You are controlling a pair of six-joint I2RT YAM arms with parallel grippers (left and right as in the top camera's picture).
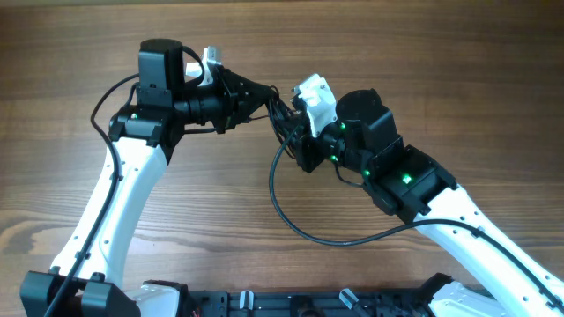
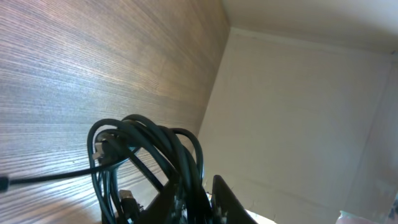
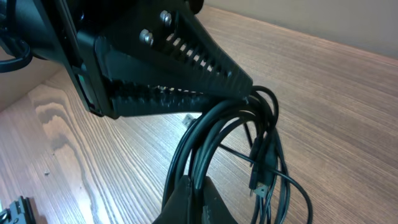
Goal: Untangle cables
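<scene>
Cables front and centre, caught between both hands over the wood-grain worktop. From above, left side first: the white left arm reaches in and its black left hand points right into the bundle, though from up there the bundle is only a small dark knot. The left wrist camera opens it up: thin, glossy dark cords in several overlapping rounded loops, with a pale wall behind the worktop's edge. Over to the right wrist camera, and here's what neither other view gives: the left hand's long tapered fingers, matte black with saw-tooth ridges, closed together with their tips pinching the top of the loops. Low in that shot the right hand is clamped shut on the same cords, and a small metallic plug dangles beside it. Whether the lowest loops touch the wood, I cannot tell.
</scene>
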